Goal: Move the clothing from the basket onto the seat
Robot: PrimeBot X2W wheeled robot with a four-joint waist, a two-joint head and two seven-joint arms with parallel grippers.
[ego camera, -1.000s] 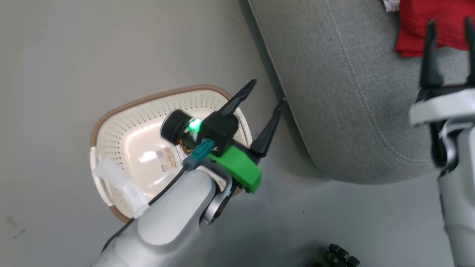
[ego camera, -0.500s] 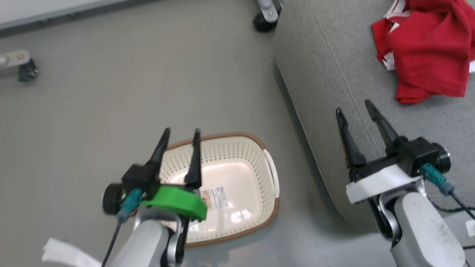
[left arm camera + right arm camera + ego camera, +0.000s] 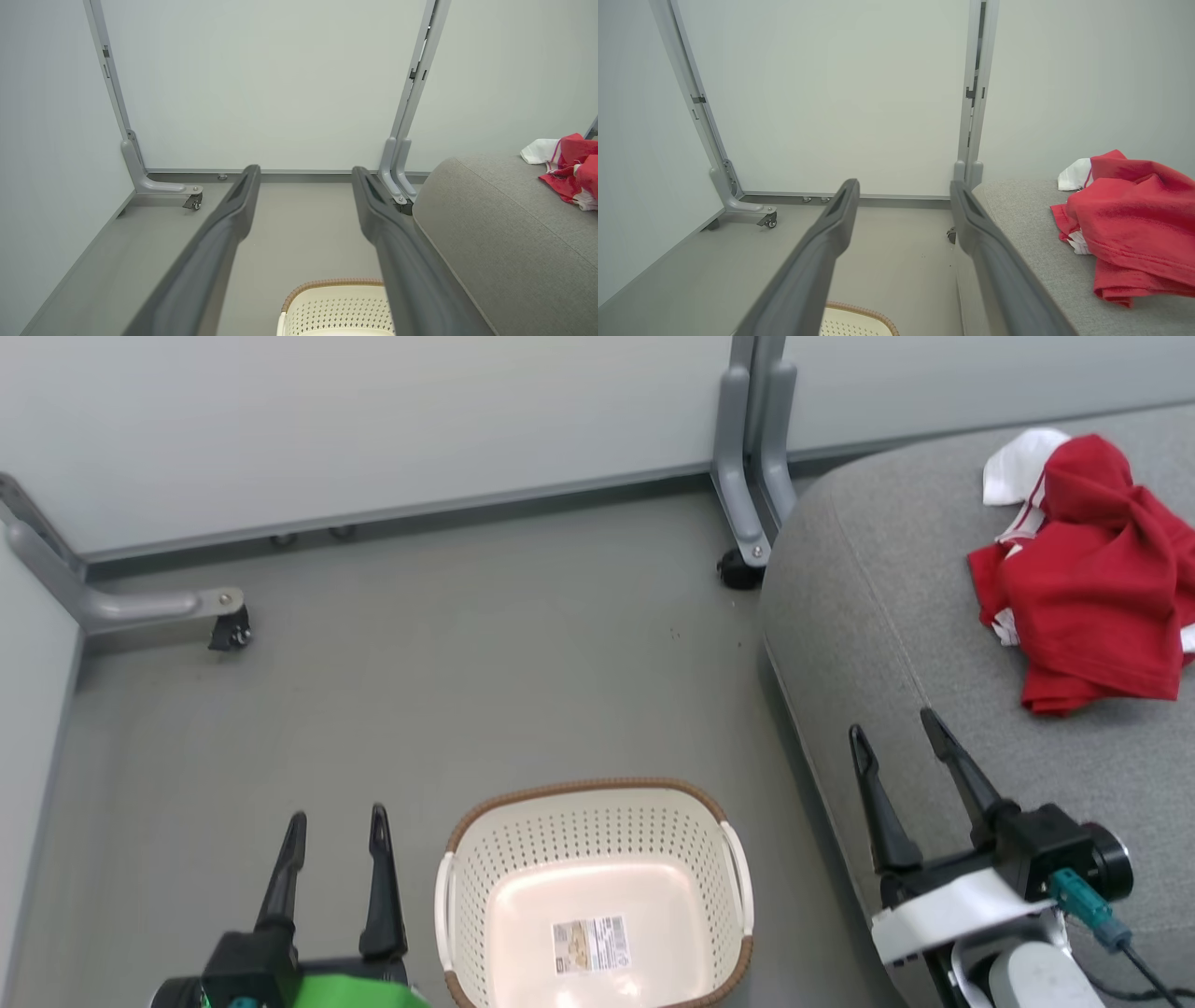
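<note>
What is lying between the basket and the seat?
A narrow strip of bare grey floor, seen in the head view; basket and seat do not touch.

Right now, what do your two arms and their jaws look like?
Each has two long, dark, pointed jaws. The left gripper sits on a bright green mount; the right gripper on a white mount, beside a round black camera with a teal plug and black cable.

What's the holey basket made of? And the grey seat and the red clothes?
The basket looks like smooth cream plastic: it shines and has neat punched holes; its brown rim looks woven, maybe moulded. The seat seems matte woven fabric with stitching. The clothing looks like soft cloth: it crumples.
</note>
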